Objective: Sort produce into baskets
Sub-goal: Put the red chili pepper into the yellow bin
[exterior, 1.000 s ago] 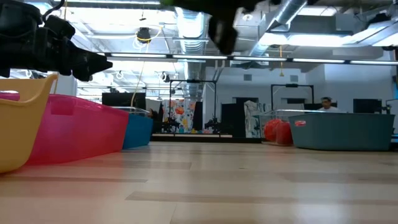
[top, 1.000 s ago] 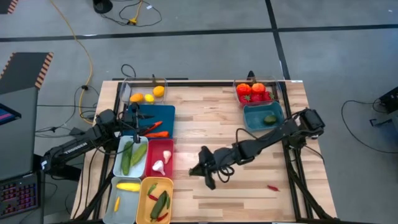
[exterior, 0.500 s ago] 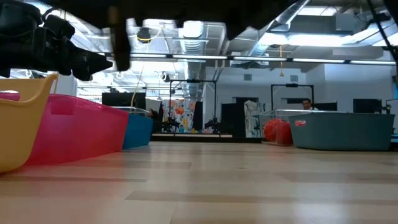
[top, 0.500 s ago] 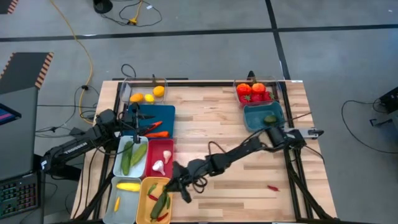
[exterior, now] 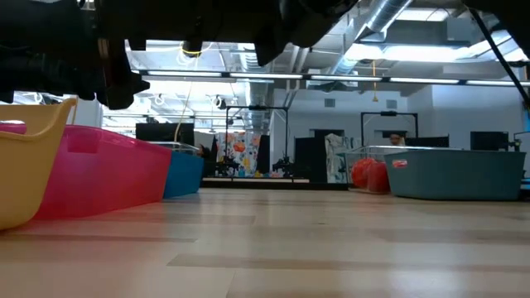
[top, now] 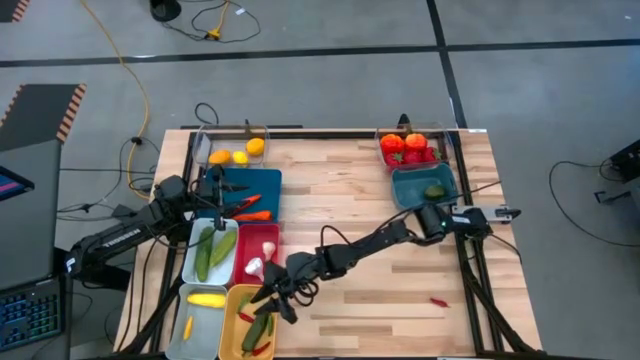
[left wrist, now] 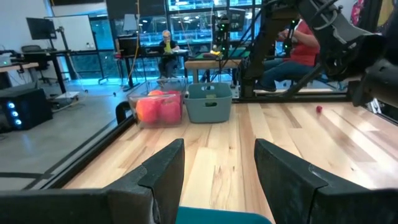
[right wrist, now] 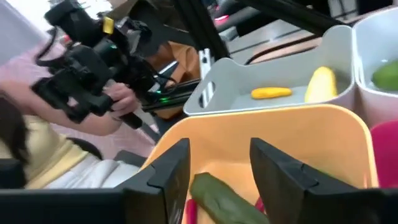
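Note:
My right gripper (top: pixel 266 306) hovers open over the yellow basket (top: pixel 232 296) at the table's near left, nothing between its fingers (right wrist: pixel 165 177). Below it in that basket lie a green cucumber (right wrist: pixel 225 198) and small red chillies (top: pixel 243 315). One red chilli (top: pixel 438 301) lies loose on the table near the right edge. My left gripper (left wrist: pixel 219 168) stands open and level above the dark blue basket (top: pixel 262 188), which holds carrots (top: pixel 252 206).
Left side: clear basket with lemons and oranges (top: pixel 235 155), white basket with cucumbers (top: pixel 212 250), red basket with garlic (top: pixel 257 264), pale grey-blue basket with yellow squash (top: pixel 206 299). Far right: clear basket with tomatoes (top: pixel 408 148), teal basket with an avocado (top: pixel 433 192). Bare wood lies between.
My right gripper has swept from the table's middle toward the left edge and somewhat down, ending over the yellow basket. Its fingers stand wider apart now than before.

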You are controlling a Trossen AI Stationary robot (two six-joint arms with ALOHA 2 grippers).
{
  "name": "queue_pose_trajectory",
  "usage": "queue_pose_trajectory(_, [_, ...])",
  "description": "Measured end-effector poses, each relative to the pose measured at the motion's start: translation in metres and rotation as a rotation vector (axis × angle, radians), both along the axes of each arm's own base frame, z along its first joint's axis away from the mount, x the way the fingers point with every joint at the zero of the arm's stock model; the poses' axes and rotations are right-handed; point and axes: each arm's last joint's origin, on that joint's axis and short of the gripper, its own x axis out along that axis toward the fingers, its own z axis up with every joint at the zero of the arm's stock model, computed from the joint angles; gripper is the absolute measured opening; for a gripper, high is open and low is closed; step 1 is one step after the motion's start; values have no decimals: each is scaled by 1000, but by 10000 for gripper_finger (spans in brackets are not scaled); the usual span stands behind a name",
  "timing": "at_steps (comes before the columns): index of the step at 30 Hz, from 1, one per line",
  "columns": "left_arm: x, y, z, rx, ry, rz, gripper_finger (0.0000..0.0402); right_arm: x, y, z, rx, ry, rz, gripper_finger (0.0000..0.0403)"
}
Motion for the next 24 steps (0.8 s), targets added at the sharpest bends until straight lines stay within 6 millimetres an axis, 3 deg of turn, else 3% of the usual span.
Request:
queue_pose_trajectory(5, [0, 0, 0, 0, 0, 0, 182, -4, -17, 13, 23, 79, 218, 188])
queue_pose_trajectory(10, [0, 0, 0, 8, 2, 0, 182, -30, -26, 41, -88, 298, 270, 185])
queue_pose_trajectory(18, [0, 0, 0, 10, 2, 1, 182, -115, -30, 92, -532, 702, 14, 185])
queue_pose_trajectory(24, [0, 0, 0, 8, 1, 1, 182, -180, -31, 86, -592, 1052, -254, 185])
